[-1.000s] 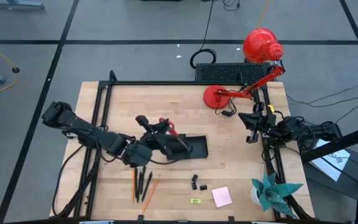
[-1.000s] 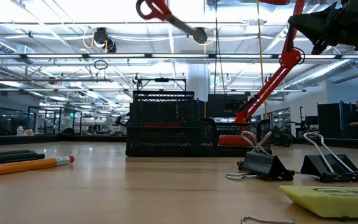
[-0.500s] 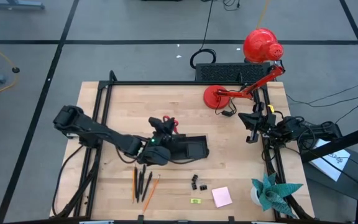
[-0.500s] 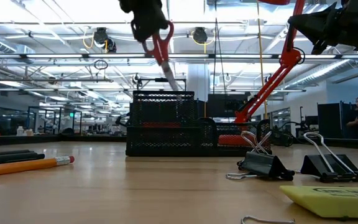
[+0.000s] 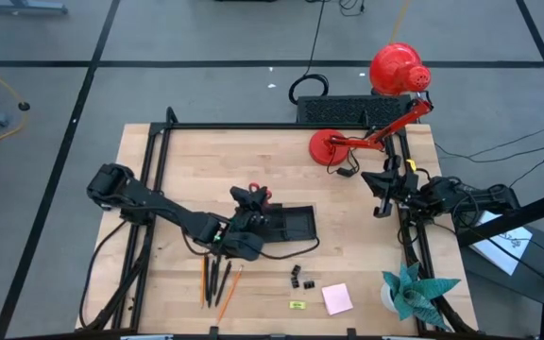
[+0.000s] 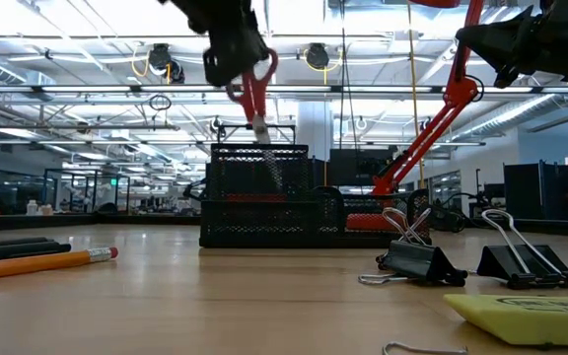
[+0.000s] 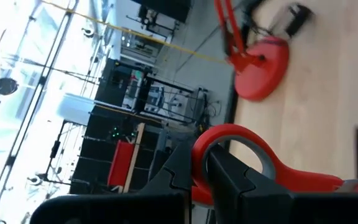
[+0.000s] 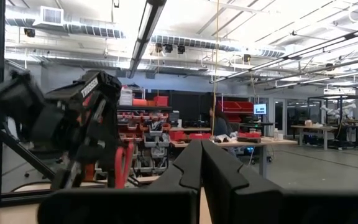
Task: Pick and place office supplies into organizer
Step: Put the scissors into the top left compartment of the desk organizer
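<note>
My left gripper (image 5: 250, 202) is shut on the red-handled scissors (image 6: 255, 91), above the black organizer (image 5: 289, 223). The scissors hang with their blades (image 6: 264, 136) pointing down at the organizer's mesh wall (image 6: 254, 202). Orange and dark pencils (image 5: 216, 280), black clips (image 5: 297, 276), a pink sticky-note pad (image 5: 337, 298) and a yellow-green piece (image 5: 297, 305) lie flat on the table near its front edge. My right gripper (image 5: 382, 195) waits shut at the table's right edge, touching nothing. My left gripper pinches the rim of one red handle loop (image 7: 199, 163) between its two fingers (image 7: 235, 186). The fingers come nearly level, slanting from the table's near left. The scissors hang lifted clear of the table, handles up, blades down and slightly tilted over the organizer.
A red desk lamp stands at the back right, its base (image 5: 331, 146) on the table and its head (image 5: 397, 68) beyond the edge. A black ribbed box (image 5: 348, 109) sits behind it. A teal paper plant (image 5: 414, 289) stands at the near right corner.
My left gripper has gone down and toward the table's right, over the organizer, and has rolled. The scissors it holds have swung from slanting high above the table to hanging with blades down at the organizer's top.
</note>
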Controlling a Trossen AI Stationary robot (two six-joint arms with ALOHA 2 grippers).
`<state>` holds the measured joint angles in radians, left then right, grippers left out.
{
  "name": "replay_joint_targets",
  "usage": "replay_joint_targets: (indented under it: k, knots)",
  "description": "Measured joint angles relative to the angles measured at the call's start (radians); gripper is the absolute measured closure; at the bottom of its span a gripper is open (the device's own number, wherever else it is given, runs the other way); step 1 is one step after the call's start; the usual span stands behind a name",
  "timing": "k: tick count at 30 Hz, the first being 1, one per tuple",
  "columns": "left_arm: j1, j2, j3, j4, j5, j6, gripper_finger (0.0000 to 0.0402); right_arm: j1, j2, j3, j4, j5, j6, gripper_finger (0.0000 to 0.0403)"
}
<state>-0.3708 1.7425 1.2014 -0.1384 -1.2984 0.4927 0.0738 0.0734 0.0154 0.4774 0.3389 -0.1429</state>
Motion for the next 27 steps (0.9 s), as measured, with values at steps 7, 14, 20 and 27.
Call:
replay_joint_targets:
  k: [7, 14, 20, 27]
  knots:
    - [0.001, 0.118, 0.001, 0.047, 0.0, 0.02, 0.0376, 0.0, 0.0, 0.0, 0.003, 0.0, 0.0, 0.0399]
    - [0.002, 0.154, 0.002, 0.064, -0.011, -0.01, 0.0376, 0.0, 0.0, 0.0, 0.004, 0.0, 0.0, 0.0399]
    - [0.003, 0.153, 0.002, 0.063, 0.012, -0.017, 0.0375, 0.0, 0.0, 0.0, 0.004, 0.0, -0.001, 0.0399]
    - [0.0, 0.153, 0.003, 0.074, 0.037, -0.01, 0.0324, 0.0, 0.0, 0.0, 0.004, 0.0, -0.002, 0.0399]
